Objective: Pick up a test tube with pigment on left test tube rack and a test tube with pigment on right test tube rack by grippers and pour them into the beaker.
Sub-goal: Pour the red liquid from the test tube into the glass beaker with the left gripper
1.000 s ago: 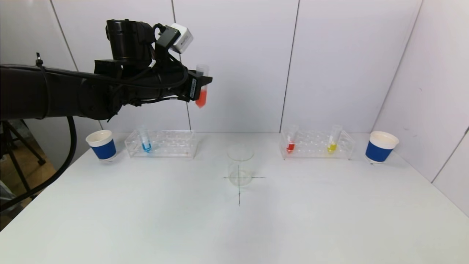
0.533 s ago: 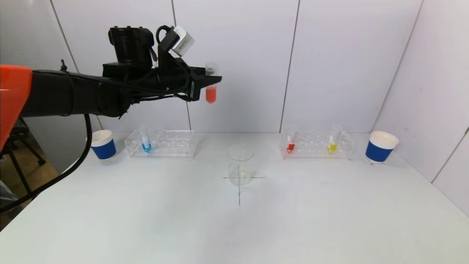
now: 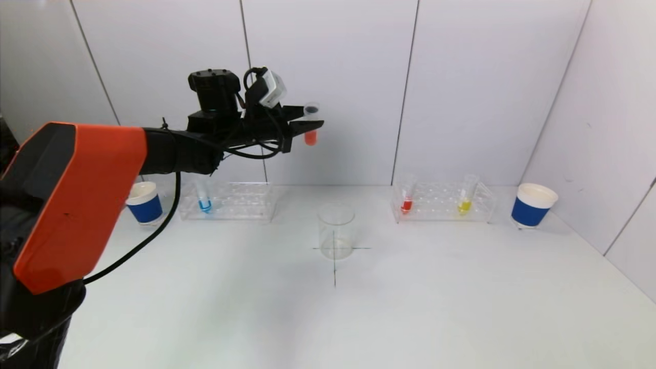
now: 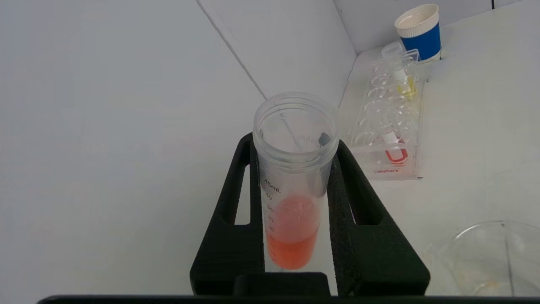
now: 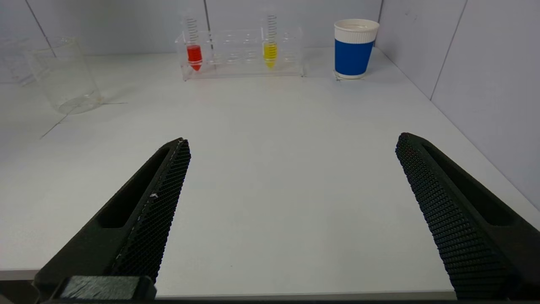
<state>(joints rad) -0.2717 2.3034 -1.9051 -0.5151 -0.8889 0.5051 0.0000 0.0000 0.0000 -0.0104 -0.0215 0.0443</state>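
Note:
My left gripper [image 3: 307, 124] is shut on a test tube of orange pigment [image 3: 310, 134] and holds it tilted, high above the table, up and a little left of the empty glass beaker [image 3: 335, 231]. The left wrist view shows the tube [image 4: 293, 202] clamped between both fingers [image 4: 363, 219], with the beaker rim [image 4: 485, 257] below. The left rack [image 3: 225, 201] holds a blue tube [image 3: 204, 201]. The right rack [image 3: 443, 202] holds a red tube [image 3: 407, 200] and a yellow tube [image 3: 465, 200]. My right gripper [image 5: 291, 169] is open and empty, low near the table's front edge, out of the head view.
A blue and white paper cup [image 3: 142, 202] stands left of the left rack, and another cup [image 3: 532, 205] stands right of the right rack. The beaker sits on a cross mark [image 3: 334, 266]. Wall panels close the back and right side.
My left gripper has carried the orange tube to the right and farther out, toward the space above the beaker. The tube has begun to tip. The right arm has not moved.

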